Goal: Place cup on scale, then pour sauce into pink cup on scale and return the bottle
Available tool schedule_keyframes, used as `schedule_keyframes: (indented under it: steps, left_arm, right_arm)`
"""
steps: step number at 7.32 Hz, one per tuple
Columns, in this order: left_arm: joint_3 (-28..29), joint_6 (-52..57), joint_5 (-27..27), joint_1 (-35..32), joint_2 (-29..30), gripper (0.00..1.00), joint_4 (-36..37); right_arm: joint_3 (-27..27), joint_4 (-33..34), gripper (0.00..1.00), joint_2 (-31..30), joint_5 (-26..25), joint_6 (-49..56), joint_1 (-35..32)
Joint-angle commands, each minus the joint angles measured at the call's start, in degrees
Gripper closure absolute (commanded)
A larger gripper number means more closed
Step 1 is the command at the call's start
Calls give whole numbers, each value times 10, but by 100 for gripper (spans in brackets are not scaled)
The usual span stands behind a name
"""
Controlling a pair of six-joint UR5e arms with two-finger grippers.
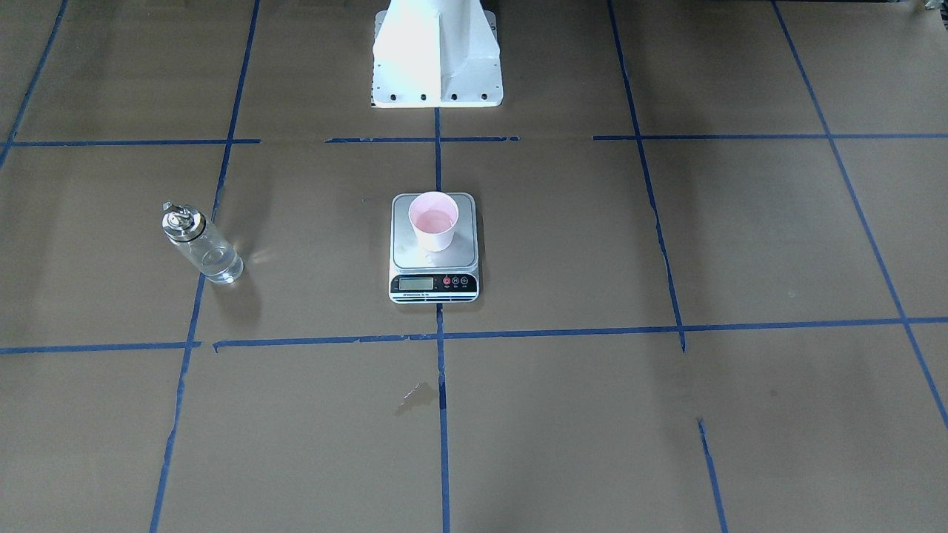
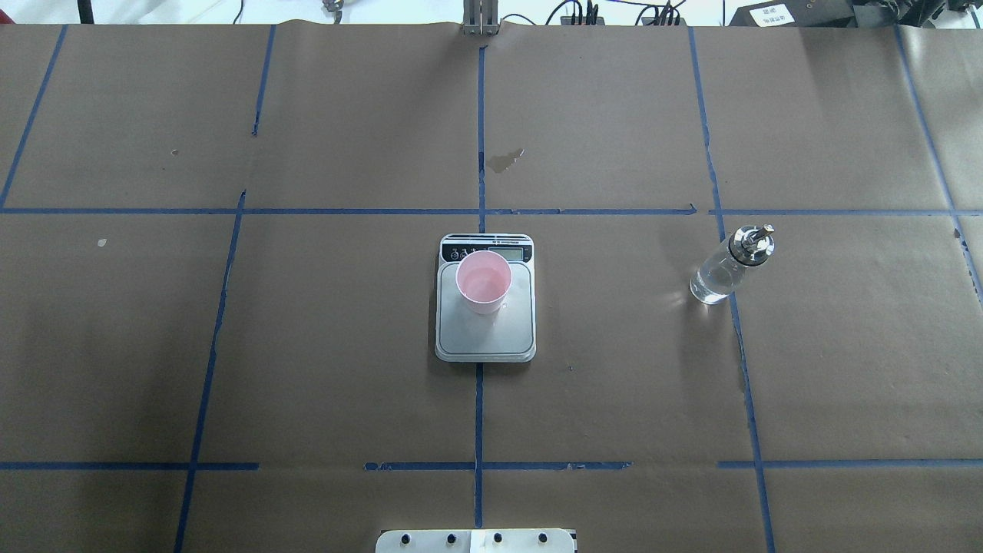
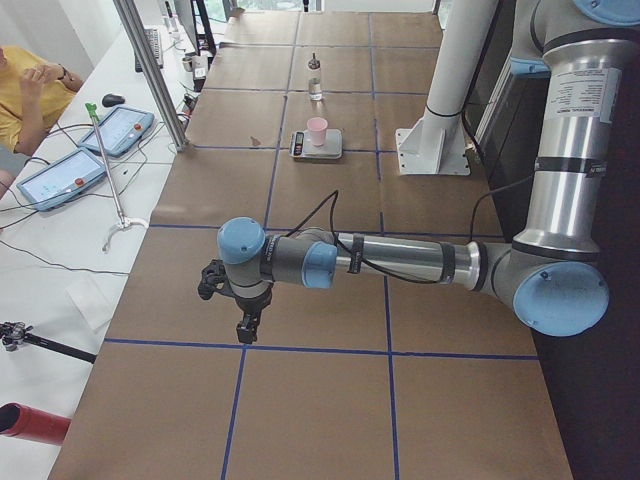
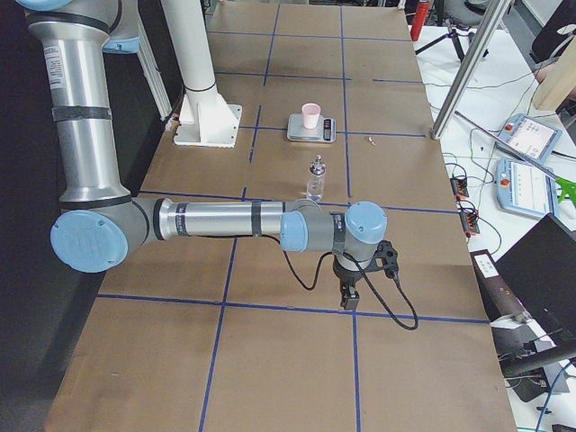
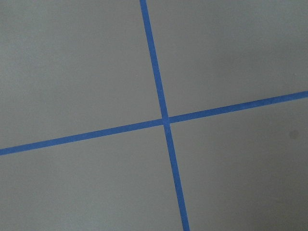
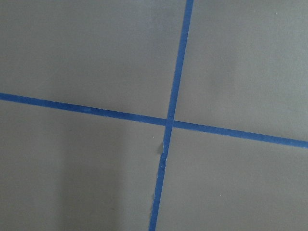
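Plainly the upright bottle (image 4: pixel 315 183) stands between the right pincer (image 4: pixel 348 299) and the scale (image 4: pixel 304 133), far from the left pincer (image 3: pixel 245 326); both are spread wide.

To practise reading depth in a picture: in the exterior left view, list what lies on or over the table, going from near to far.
left gripper → scale → bottle. The cup stands on the scale, so it is left out.

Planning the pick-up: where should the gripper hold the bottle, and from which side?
Probably grip the bottle on its round glass body, mid-height, coming in level from the robot's side: it stands upright, and its metal spout cap blocks a hold from above.
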State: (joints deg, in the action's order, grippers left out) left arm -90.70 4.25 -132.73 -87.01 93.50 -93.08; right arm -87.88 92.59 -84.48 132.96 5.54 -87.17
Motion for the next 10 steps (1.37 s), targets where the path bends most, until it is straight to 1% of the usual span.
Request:
schedule_keyframes:
  steps: [1,10]
  left_arm:
    - [0,1,-1,0,1,0,-1]
    - [-4,1,-2,0,-5,0,-3]
  right_arm:
    - [0,11,0,1,2,0,2]
    - [-4,10,0,-6,4,0,3]
